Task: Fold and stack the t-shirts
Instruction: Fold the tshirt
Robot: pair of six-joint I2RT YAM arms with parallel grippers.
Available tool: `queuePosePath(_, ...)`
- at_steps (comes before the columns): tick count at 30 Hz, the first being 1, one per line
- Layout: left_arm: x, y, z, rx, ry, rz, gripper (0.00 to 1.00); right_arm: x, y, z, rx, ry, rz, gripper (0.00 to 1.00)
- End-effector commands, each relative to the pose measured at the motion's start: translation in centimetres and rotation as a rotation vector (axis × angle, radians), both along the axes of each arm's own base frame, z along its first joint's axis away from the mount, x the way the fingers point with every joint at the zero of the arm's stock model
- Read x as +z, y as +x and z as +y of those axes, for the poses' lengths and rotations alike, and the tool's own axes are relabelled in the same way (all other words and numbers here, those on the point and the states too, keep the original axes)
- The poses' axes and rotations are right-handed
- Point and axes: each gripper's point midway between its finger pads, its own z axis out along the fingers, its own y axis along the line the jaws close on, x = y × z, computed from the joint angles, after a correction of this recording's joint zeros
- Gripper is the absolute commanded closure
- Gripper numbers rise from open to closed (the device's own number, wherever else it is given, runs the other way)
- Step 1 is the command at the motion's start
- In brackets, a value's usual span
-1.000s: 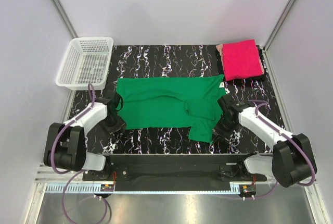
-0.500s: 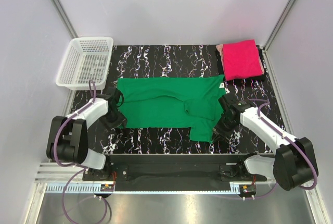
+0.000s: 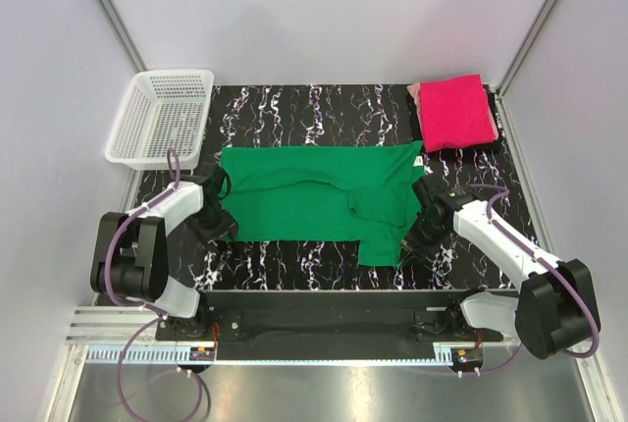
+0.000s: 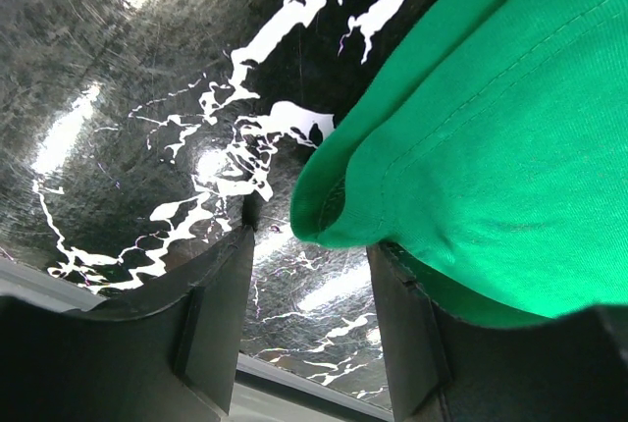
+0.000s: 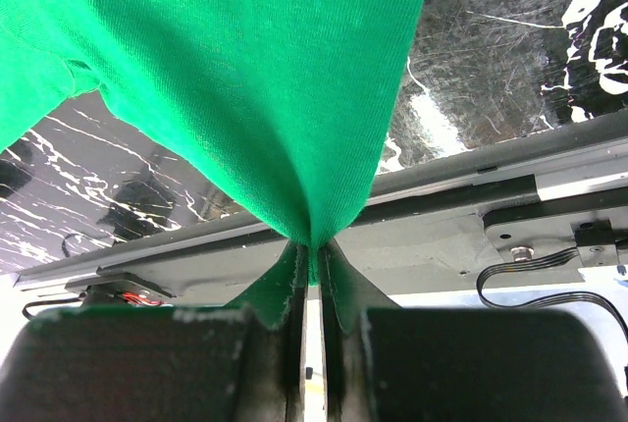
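The black marbled table is covered across the middle of the top view by the green t-shirt, spread flat and already folded once. The pink t-shirt is seen already folded at the upper right (the white basket at the upper left is not involved). The next fold is judged to be in preparation. Cloth at the shirt's lower right edge is clamped in the closed right gripper, while the left gripper is spread around the hem at the lower left corner, nothing gripped. Before any lift, that hem must be clenched.
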Motion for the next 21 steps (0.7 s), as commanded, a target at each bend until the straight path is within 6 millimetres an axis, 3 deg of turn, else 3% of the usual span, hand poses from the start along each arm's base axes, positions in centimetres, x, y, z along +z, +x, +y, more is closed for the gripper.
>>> queuePosePath(1, 0.1, 1.7, 0.5, -0.005, 0.013, -0.046, 0.46, 1.0, 0.3, 0.6, 0.016, 0.023, -0.016, 1.0)
queuePosePath(21, 1.3, 3.0, -0.1, -0.03, -0.044, -0.083, 0.48, 0.5, 0.6, 1.2, 0.012, 0.046, -0.006, 1.0)
